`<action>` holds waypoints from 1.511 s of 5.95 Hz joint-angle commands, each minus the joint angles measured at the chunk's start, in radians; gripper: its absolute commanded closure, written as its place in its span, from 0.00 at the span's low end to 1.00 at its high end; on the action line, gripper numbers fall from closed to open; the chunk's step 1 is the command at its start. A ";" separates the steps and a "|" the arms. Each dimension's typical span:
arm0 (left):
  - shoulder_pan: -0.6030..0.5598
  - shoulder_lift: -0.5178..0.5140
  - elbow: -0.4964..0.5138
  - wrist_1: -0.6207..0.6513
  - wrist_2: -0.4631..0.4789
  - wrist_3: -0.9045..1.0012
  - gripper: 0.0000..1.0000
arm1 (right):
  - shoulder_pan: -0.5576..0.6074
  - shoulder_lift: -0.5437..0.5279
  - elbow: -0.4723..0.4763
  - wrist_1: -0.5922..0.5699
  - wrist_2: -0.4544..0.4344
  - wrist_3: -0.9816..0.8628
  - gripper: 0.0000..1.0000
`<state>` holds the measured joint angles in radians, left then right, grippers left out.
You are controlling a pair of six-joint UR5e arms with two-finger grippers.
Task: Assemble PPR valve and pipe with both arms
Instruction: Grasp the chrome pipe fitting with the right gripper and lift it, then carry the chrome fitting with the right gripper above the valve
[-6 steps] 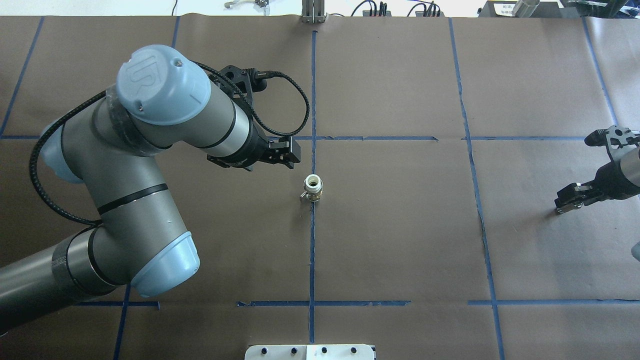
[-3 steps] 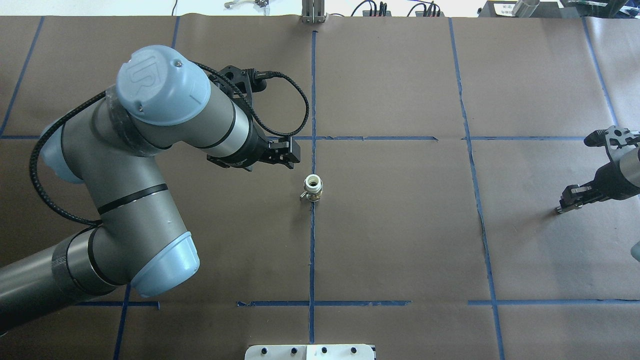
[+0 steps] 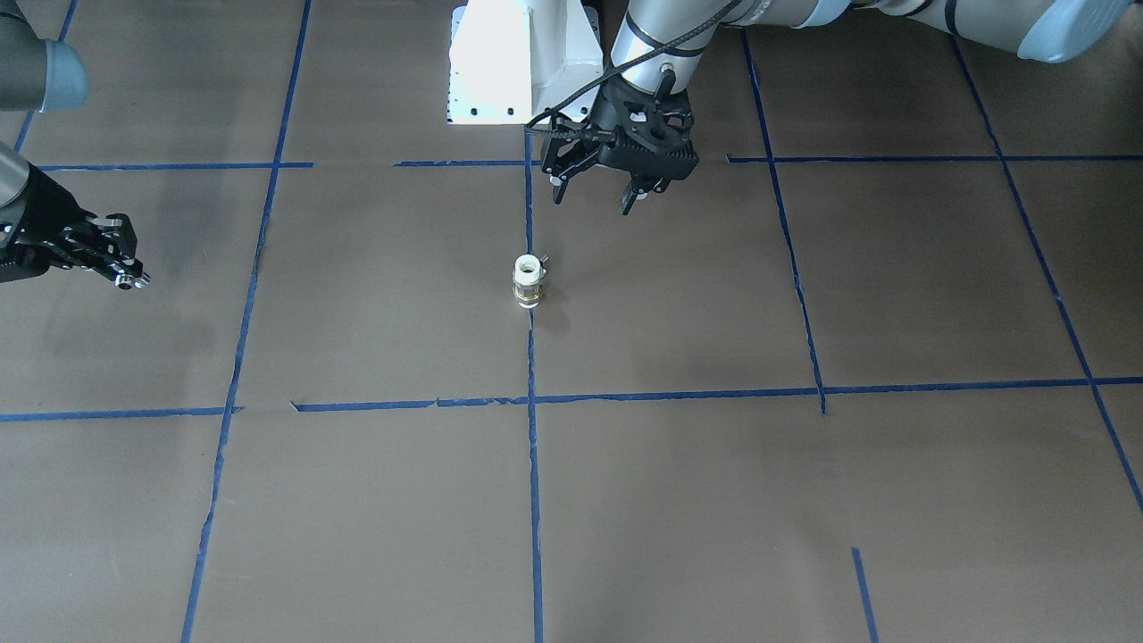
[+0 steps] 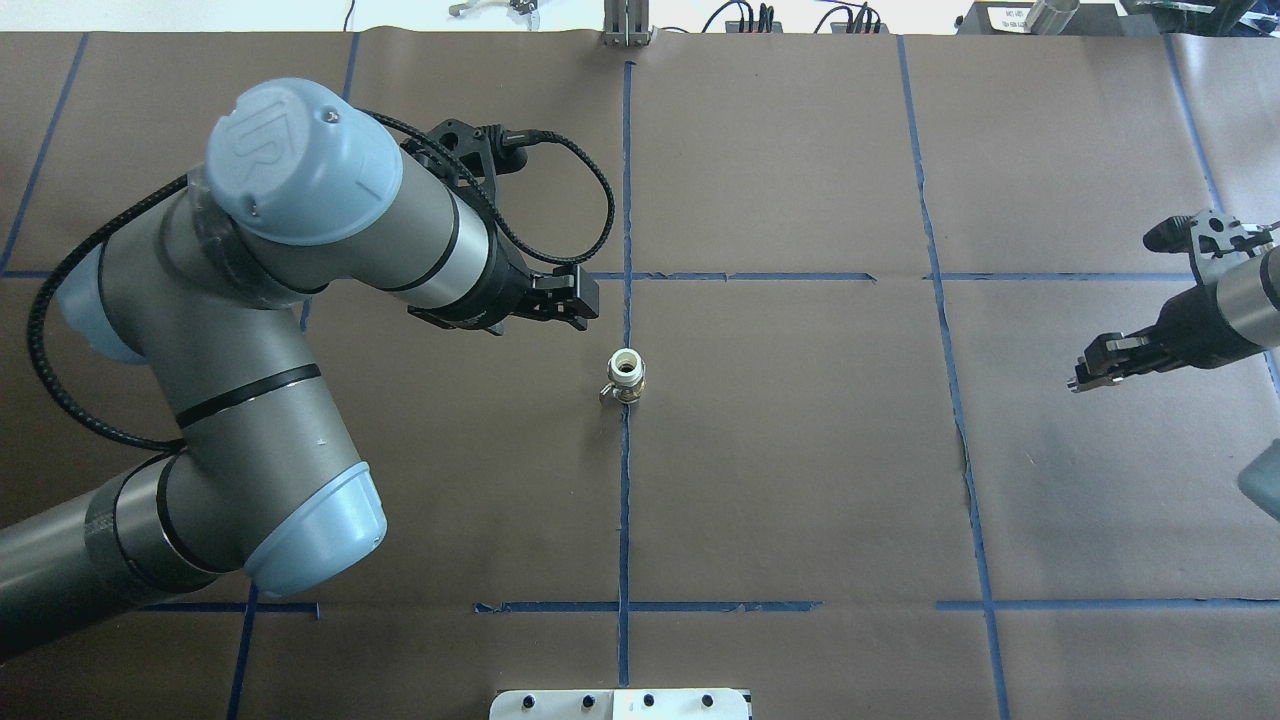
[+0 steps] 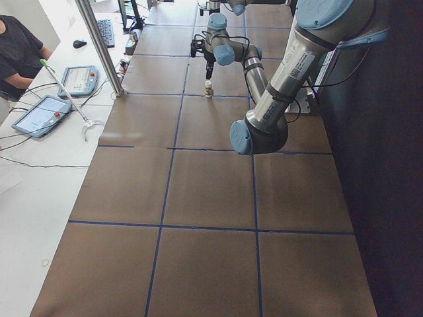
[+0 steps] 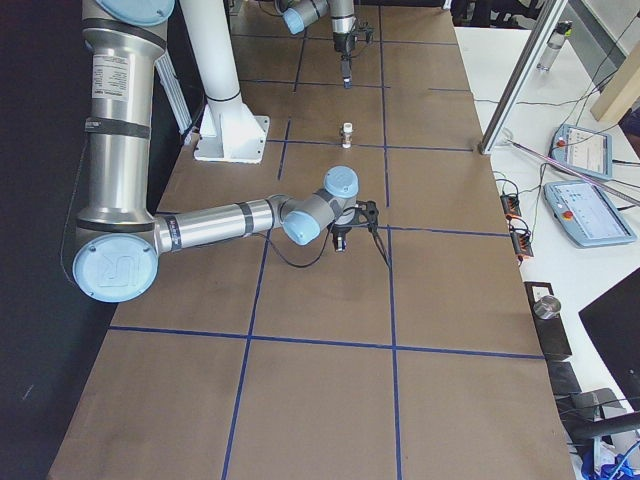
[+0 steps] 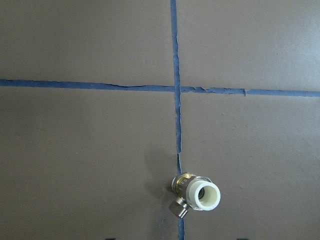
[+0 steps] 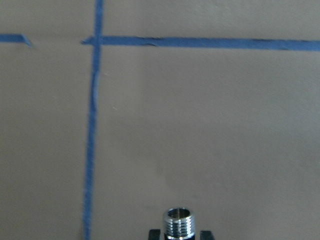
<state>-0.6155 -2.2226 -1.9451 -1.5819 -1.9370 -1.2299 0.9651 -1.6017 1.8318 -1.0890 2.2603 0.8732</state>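
Note:
The pipe (image 4: 625, 376), a short white tube with a brass band, stands upright on the centre blue tape line; it also shows in the front view (image 3: 528, 279) and the left wrist view (image 7: 198, 194). My left gripper (image 4: 590, 300) is open and empty, hovering just left of and beyond the pipe, its fingers spread in the front view (image 3: 596, 192). My right gripper (image 4: 1078, 382) is far to the right, above the table, shut on the chrome PPR valve (image 8: 178, 222), whose threaded port sticks out between the fingers. The valve glints at the gripper tip in the front view (image 3: 136, 282).
Brown paper with blue tape lines (image 4: 624, 500) covers the table. The white robot base plate (image 3: 522, 62) sits at the near edge. An aluminium post (image 5: 99, 46), tablets (image 5: 43, 112) and an operator (image 5: 16, 53) are beyond the far edge.
My right gripper has moved left toward the table's centre with the valve. My left arm has shifted slightly; its gripper stays near the pipe. The pipe has not moved.

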 commanded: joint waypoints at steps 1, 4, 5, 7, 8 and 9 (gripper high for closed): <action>-0.004 0.078 -0.066 -0.006 0.001 0.006 0.16 | -0.061 0.243 0.021 -0.095 -0.002 0.319 1.00; -0.004 0.178 -0.104 -0.010 0.001 0.013 0.16 | -0.270 0.653 -0.035 -0.362 -0.207 0.629 1.00; -0.003 0.198 -0.103 -0.016 0.001 0.015 0.16 | -0.308 0.730 -0.095 -0.362 -0.225 0.701 1.00; -0.003 0.207 -0.101 -0.015 0.003 0.013 0.16 | -0.358 0.756 -0.111 -0.361 -0.289 0.739 1.00; -0.001 0.207 -0.101 -0.015 0.003 0.012 0.16 | -0.376 0.758 -0.121 -0.361 -0.301 0.740 1.00; -0.001 0.207 -0.103 -0.015 0.003 0.010 0.16 | -0.391 0.758 -0.131 -0.361 -0.303 0.745 1.00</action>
<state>-0.6171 -2.0161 -2.0468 -1.5969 -1.9344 -1.2181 0.5892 -0.8448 1.7102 -1.4496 1.9626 1.6135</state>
